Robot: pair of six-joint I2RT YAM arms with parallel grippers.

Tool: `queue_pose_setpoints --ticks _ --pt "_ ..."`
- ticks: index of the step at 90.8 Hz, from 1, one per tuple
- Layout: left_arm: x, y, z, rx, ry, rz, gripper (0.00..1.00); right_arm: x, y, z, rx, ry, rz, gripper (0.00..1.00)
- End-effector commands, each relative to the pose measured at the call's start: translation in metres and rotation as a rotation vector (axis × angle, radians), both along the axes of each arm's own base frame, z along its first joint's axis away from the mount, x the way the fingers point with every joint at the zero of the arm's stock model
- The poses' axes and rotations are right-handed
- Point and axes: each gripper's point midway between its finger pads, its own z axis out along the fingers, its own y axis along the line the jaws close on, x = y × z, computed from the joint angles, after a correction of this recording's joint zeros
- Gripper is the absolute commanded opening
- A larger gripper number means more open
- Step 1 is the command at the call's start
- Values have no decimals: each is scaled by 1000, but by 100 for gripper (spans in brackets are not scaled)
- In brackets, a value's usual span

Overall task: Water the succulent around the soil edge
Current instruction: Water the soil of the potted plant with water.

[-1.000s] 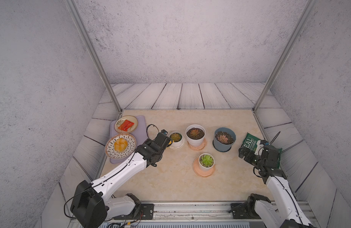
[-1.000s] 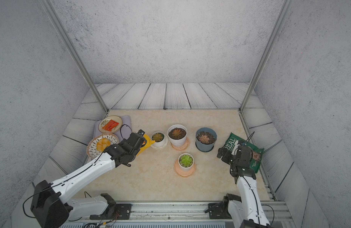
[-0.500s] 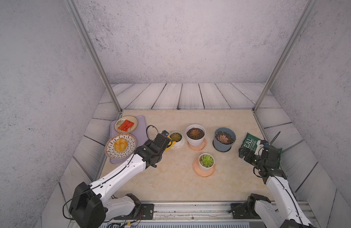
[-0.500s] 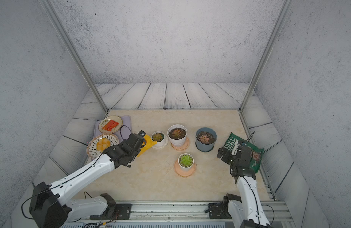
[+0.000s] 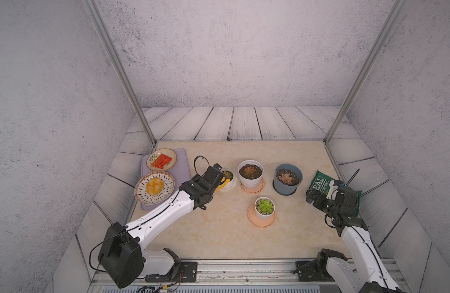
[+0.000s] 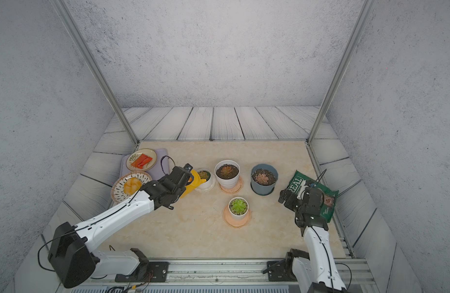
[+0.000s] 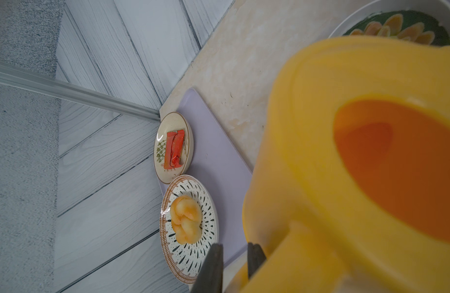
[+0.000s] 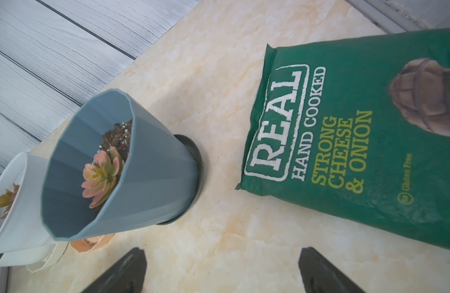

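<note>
Your left gripper (image 7: 232, 253) clamps the mostly hidden yellow watering can (image 5: 223, 184); right gripper (image 8: 222, 251) gapes. Four potted succulents (image 5: 265, 206) (image 5: 250, 171) (image 5: 286, 178) (image 5: 228, 175).

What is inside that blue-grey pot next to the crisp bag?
Inside the blue-grey pot a pink-and-green succulent grows in dark soil flecked with white bits. The soil covers the roots and whatever lies deeper in the pot.
</note>
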Motion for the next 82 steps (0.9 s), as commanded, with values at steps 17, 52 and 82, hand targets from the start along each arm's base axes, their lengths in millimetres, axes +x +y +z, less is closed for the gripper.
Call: queue_pose_setpoints --ticks 17,52,82 --pt "20 -10 25 -7 -78 18 0 5 -1 14 -24 -33 5 99" --pt "35 -7 32 -10 -83 63 0 5 -1 15 -28 -35 7 99" --pt "41 11 26 -39 -61 134 0 5 0 14 -28 -32 7 99"
